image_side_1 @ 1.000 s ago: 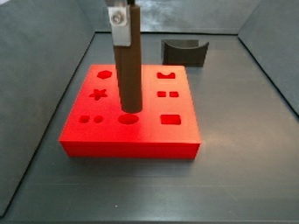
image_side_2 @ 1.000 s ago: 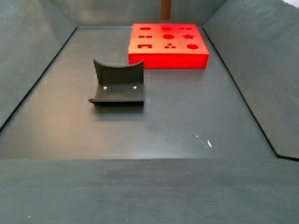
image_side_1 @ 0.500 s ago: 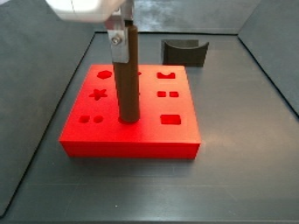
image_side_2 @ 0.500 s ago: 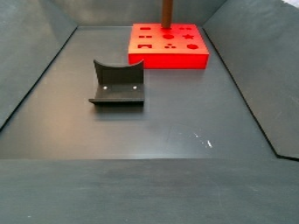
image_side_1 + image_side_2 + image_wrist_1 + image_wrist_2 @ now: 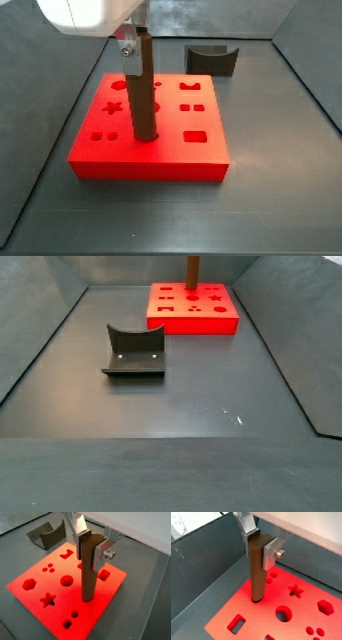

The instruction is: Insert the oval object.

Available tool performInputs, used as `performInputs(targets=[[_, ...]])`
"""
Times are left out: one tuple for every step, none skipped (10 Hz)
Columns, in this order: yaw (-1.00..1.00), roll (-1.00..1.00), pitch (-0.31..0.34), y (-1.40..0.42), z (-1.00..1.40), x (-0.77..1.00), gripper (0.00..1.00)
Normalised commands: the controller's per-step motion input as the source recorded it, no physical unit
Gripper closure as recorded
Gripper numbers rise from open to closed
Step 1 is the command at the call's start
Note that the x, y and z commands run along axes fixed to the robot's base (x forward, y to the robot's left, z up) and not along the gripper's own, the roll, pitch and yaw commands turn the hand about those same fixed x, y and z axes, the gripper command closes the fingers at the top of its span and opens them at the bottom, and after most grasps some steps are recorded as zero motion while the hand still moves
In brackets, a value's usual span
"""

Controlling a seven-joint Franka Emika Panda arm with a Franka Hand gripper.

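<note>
The oval object is a long brown peg (image 5: 140,95) standing upright with its lower end on or in the red block (image 5: 201,160); how deep it sits cannot be told. My gripper (image 5: 132,40) is shut on the peg's top end, above the block. In both wrist views the silver fingers clamp the peg's top (image 5: 88,543) (image 5: 258,545), and its lower end meets the block's face (image 5: 87,598) (image 5: 256,599). In a side view the peg (image 5: 191,270) rises from the block's far part (image 5: 214,324). The block (image 5: 30,599) (image 5: 304,624) has several shaped holes.
A small dark grey curved holder (image 5: 211,59) stands behind the red block; it also shows in a side view (image 5: 134,353) and in a wrist view (image 5: 43,534). Grey walls (image 5: 54,90) enclose the grey floor (image 5: 174,406).
The gripper has come down with the peg: its white body now fills the top of a side view, and the peg stands lower on the block.
</note>
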Motion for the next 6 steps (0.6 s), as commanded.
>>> performInputs(targets=[[0.00,0.04,0.000,-0.01,-0.14,0.09,1.00],[0.00,0.06,0.000,0.00,-0.17,0.02,1.00],[0.00,0.08,0.000,0.00,-0.22,0.10,1.00],[0.00,0.09,0.000,0.00,-0.23,0.06,1.00],[0.00,0.08,0.000,0.00,-0.24,0.03,1.00],[0.00,0.02,0.000,0.00,-0.37,0.00,1.00]])
